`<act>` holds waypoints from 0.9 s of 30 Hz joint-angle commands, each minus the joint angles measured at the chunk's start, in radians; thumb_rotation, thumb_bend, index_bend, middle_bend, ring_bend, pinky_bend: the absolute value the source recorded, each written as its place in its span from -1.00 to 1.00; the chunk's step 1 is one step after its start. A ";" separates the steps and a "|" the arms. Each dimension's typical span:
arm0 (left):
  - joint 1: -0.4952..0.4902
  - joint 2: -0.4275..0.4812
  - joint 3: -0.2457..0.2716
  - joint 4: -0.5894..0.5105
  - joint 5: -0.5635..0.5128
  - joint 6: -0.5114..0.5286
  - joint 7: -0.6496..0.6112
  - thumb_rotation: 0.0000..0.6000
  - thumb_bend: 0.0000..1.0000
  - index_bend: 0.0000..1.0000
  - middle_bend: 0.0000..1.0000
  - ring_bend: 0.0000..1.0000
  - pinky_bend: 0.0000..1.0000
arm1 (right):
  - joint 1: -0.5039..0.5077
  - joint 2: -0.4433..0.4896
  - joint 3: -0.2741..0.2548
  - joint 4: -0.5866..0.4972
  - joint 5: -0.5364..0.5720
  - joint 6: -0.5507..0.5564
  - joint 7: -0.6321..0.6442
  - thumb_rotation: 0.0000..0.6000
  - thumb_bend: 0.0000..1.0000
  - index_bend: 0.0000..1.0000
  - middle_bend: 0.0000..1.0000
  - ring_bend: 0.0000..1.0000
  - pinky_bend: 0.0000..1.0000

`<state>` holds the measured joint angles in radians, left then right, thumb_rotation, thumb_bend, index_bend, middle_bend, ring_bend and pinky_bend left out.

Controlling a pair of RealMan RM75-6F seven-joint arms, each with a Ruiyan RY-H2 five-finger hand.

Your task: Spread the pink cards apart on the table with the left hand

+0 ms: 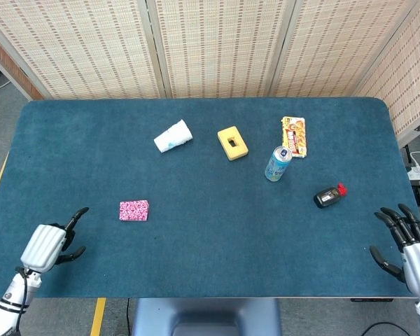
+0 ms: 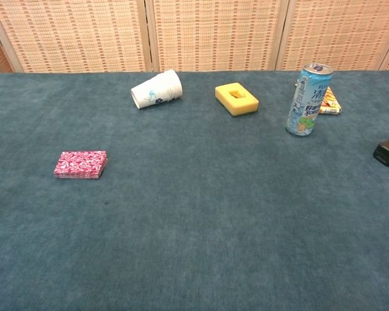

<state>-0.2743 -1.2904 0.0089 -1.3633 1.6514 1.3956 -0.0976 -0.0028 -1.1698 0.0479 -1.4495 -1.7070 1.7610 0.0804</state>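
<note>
The pink cards (image 1: 134,210) lie in one neat stack on the left part of the blue table (image 1: 210,252); the chest view shows the same stack of cards (image 2: 80,164) lying flat. My left hand (image 1: 52,243) hovers over the front left edge, a short way left of and nearer than the stack, holding nothing with its fingers apart. My right hand (image 1: 410,248) sits at the front right edge, fingers spread and empty. Of my hands, only a left fingertip shows in the chest view.
A tipped white paper cup (image 1: 173,136), a yellow sponge block (image 1: 232,143), an upright drink can (image 1: 277,164) and a snack packet (image 1: 293,136) lie across the far middle. A black bottle with a red cap (image 1: 329,196) rests at the right.
</note>
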 commanded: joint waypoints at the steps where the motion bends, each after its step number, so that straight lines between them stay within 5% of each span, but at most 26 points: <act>1: -0.044 0.025 -0.005 -0.034 0.021 -0.045 0.015 1.00 -0.61 -0.73 0.88 0.78 0.73 | 0.002 0.001 0.001 -0.001 0.001 -0.002 0.000 1.00 -0.63 -0.60 -0.64 -0.83 -0.44; 15: -0.299 0.075 -0.085 -0.171 -0.157 -0.478 0.088 1.00 -0.48 -0.51 1.00 0.96 0.91 | -0.007 0.005 -0.004 0.017 -0.016 0.025 0.030 1.00 -0.63 -0.59 -0.64 -0.83 -0.44; 27: -0.375 -0.017 -0.137 -0.176 -0.436 -0.575 0.334 1.00 -0.42 -0.60 1.00 0.99 0.95 | -0.013 0.006 -0.002 0.030 -0.018 0.044 0.059 1.00 -0.63 -0.59 -0.64 -0.83 -0.44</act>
<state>-0.6322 -1.2799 -0.1142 -1.5391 1.2791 0.8371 0.1898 -0.0161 -1.1637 0.0461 -1.4195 -1.7249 1.8044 0.1394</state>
